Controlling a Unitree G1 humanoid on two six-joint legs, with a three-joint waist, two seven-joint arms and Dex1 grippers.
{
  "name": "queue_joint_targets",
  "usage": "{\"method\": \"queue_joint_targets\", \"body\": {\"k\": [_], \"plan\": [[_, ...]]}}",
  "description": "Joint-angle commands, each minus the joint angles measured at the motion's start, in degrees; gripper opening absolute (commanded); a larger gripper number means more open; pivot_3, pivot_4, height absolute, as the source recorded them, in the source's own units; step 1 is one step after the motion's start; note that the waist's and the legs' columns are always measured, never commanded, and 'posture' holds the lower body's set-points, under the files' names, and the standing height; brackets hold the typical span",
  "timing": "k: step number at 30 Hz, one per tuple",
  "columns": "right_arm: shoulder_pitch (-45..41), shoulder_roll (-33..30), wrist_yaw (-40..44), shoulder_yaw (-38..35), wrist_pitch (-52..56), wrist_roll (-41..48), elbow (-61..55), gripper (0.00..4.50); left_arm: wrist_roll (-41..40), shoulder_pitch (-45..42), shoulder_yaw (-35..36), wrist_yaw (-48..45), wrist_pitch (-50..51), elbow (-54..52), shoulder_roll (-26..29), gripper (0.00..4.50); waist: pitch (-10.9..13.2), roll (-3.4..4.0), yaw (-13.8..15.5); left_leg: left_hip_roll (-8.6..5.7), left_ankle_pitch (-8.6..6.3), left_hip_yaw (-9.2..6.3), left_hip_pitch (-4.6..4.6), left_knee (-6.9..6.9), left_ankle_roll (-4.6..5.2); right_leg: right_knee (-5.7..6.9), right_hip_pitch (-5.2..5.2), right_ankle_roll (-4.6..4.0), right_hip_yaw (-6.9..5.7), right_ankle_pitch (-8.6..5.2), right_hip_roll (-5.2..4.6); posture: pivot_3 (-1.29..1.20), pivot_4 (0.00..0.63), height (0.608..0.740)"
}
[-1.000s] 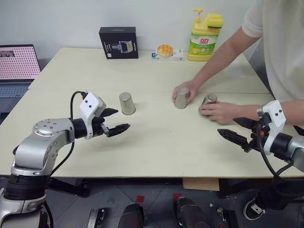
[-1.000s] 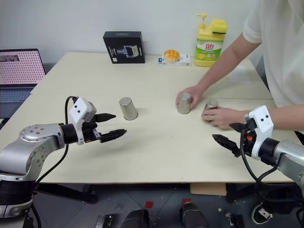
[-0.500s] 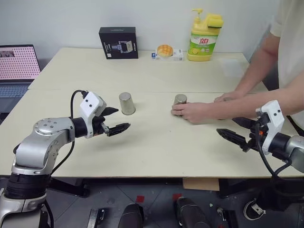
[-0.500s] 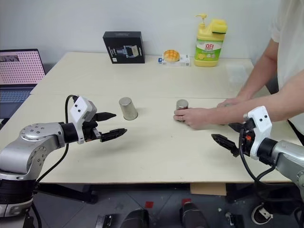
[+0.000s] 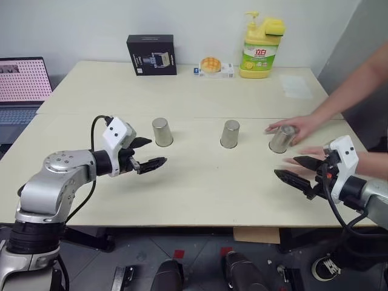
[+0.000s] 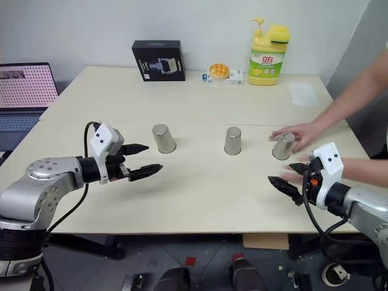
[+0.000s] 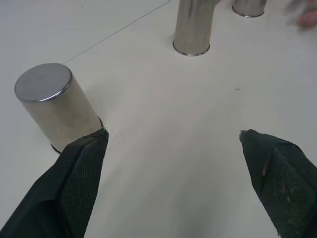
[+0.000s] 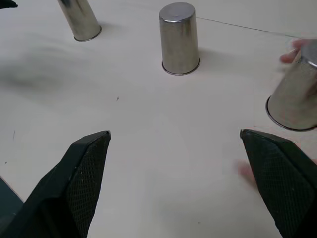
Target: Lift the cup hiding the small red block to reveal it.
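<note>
Nothing is lifted yet. Both hands hover released over the counter (image 5: 200,182): the left hand (image 5: 144,154) just short of the left cup (image 5: 162,132), the right hand (image 5: 295,171) near the right cup (image 5: 281,139), which a person's hand (image 5: 301,127) touches. The middle cup (image 5: 230,134) stands farther off between them. All three are upside down, so the block's cup cannot be told.

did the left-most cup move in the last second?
No. The left cup sits at the same spot on the table, the same way below the black box, as a second ago.
</note>
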Motion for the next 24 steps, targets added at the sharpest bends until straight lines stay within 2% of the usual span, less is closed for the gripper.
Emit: {"method": "queue_joint_targets", "body": {"k": [1,6,8,10,13,19,24], "plan": [[1.67,2.24,-1.98,3.30,-4.75,-5.01,-0.38,4.45,-2.91,0.98,-3.07,1.32,0.90,-8.23,-4.38,4.50,-0.03,-0.01,0.06,0.00,0.00,0.00,0.00,0.00,0.00,0.00,0.01,0.00,0.00,0.00,0.00,0.00,0.150,0.740],[-1.68,8.85,-8.51,9.02,-13.64,-16.31,7.92,4.45,3.34,1.06,-11.20,5.39,-6.46,-11.13,-12.29,4.50,-0.05,-0.04,0.13,-0.02,0.00,0.02,0.01,0.08,0.00,-0.01,0.03,0.10,0.06,0.06,0.00,0.00,0.150,0.740],[-3.98,11.20,-9.50,10.72,-16.50,-19.12,11.31,4.45,6.73,0.30,-14.38,6.12,-10.44,-9.92,-14.27,4.50,-0.05,-0.03,0.05,-0.04,0.01,0.09,0.11,0.09,0.00,0.06,0.06,0.10,0.13,0.07,0.00,0.00,0.150,0.740],[-9.04,14.15,-10.44,12.90,-20.11,-22.47,18.50,4.45,8.77,-2.12,-17.11,8.33,-13.49,-6.87,-19.24,4.50,-0.05,-0.01,-0.16,-0.02,0.01,0.11,0.16,0.09,0.00,0.13,0.04,0.07,0.16,0.09,0.04,0.00,0.150,0.740],[-13.85,16.56,-10.75,14.31,-24.63,-26.60,27.35,4.45,10.68,-4.03,-18.82,9.58,-16.04,-3.74,-23.50,4.50,-0.05,-0.01,-0.17,-0.05,0.06,0.16,0.17,0.12,0.08,0.13,0.05,0.09,0.20,0.12,0.04,0.00,0.150,0.740],[-22.58,18.68,-9.92,14.84,-34.21,-32.57,44.53,4.45,11.87,-5.68,-19.79,10.72,-17.32,-1.32,-27.79,4.50,-0.06,0.03,-0.15,-0.08,0.07,0.17,0.11,0.06,0.10,0.10,0.04,0.40,0.23,0.30,0.04,0.00,0.150,0.740],[-27.59,19.62,-10.27,13.46,-37.66,-34.03,52.55,4.45,11.49,-5.46,-19.28,11.52,-15.99,-2.49,-28.87,4.50,-0.05,0.04,-0.15,-0.10,0.06,0.16,0.04,0.02,0.10,0.09,0.01,0.39,0.23,0.30,0.02,0.00,0.150,0.740]]}}
